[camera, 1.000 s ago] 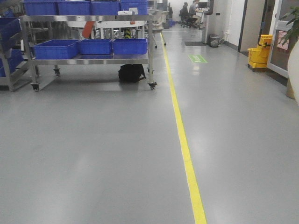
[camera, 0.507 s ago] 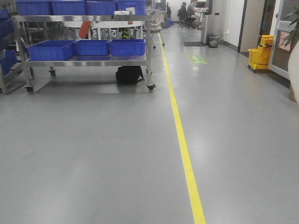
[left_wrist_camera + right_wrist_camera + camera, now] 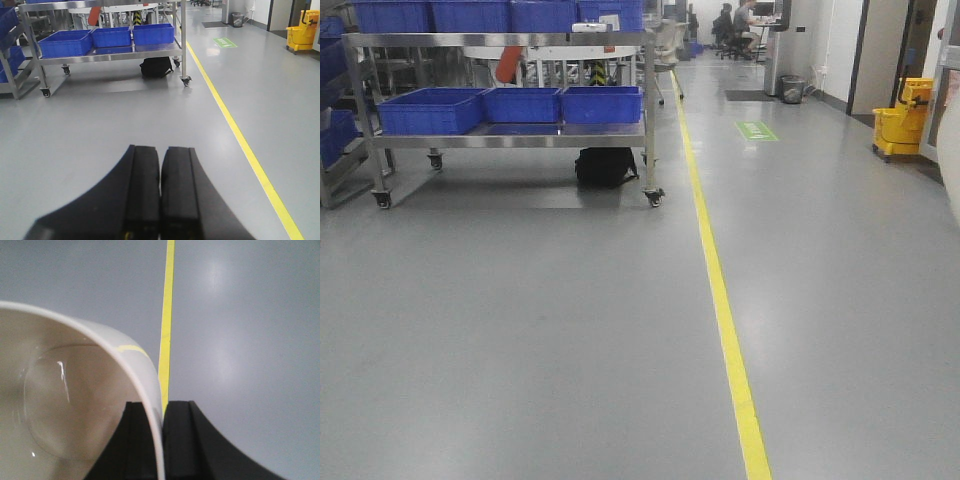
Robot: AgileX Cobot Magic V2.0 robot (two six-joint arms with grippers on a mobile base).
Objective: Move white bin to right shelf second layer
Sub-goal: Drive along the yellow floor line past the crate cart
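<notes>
Front view: steel cart [image 3: 510, 40] carrying blue crates [image 3: 520, 103] at 10 o'clock; black bag [image 3: 605, 166] beneath it; yellow floor line [image 3: 720, 300] running from 6 towards 12; pale curved edge [image 3: 953, 170] at 3 o'clock, perhaps plastic.
Left wrist view: left gripper [image 3: 160, 150] fingers pressed together, empty, over grey floor.
Right wrist view: right gripper [image 3: 162, 407] fingers pinch the wall of the white bin [image 3: 75, 390], which fills 8 o'clock.

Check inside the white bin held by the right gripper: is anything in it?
Nothing shows inside the white bin: only bare glossy walls and a rounded base with light reflections. Its left and lower parts run out of the right wrist view, so those can't be checked.
</notes>
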